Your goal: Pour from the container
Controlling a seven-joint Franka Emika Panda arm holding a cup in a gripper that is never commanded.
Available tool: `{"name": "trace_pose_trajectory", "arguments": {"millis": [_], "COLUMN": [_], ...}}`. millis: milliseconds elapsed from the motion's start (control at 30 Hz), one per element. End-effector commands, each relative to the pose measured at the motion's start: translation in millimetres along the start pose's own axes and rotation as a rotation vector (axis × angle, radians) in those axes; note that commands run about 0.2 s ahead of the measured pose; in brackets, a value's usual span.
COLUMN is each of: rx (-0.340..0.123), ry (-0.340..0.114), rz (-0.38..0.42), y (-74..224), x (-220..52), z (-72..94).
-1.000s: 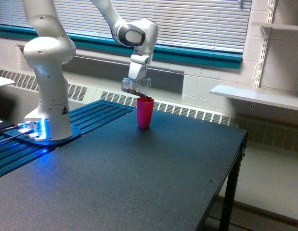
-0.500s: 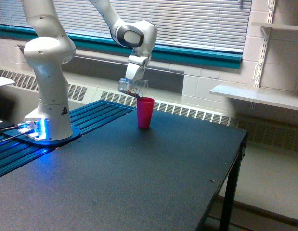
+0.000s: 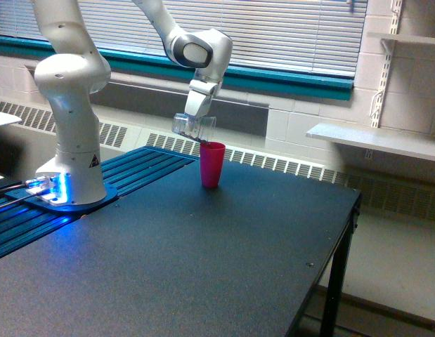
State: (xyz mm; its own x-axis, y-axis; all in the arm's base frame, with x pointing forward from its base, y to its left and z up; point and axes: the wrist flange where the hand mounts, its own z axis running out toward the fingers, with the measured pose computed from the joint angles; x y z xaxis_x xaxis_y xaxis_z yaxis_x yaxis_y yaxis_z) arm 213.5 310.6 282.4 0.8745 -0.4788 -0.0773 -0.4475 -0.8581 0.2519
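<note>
A small clear plastic container (image 3: 192, 126) is being held tilted in the clamped gripper (image 3: 195, 118) of the glossy white arm, its mouth being kept just above the rim of an opaque pink cup (image 3: 211, 164). The tapered cup is being carried upright by the matte dark tabletop (image 3: 203, 267). The container's contents are being blurred beyond telling, and the gripper's fingers are hardly being made out.

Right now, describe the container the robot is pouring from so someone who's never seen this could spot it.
Find the dark table and the pink cup standing near its far edge. Just above that cup's rim, the arm's tool holds a small clear cup, tipped over. Unlike the opaque pink one, it is see-through and off the table.
</note>
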Motion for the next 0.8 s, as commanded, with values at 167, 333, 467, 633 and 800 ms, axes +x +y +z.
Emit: {"name": "trace_pose_trajectory", "arguments": {"millis": [167, 333, 467, 633, 800], "rx": [-0.031, -0.039, -0.040, -0.039, -0.034], "ry": [-0.019, -0.028, -0.027, -0.019, -0.007], "rz": [-0.076, -0.090, -0.091, -0.085, -0.069], "y": [-9.6, -14.1, -17.2, -19.1, -18.5], "x": [2.6, 1.1, 1.8, 4.2, 7.2], "z": [-1.0, 0.1, -0.7, -3.4, -7.0]}}
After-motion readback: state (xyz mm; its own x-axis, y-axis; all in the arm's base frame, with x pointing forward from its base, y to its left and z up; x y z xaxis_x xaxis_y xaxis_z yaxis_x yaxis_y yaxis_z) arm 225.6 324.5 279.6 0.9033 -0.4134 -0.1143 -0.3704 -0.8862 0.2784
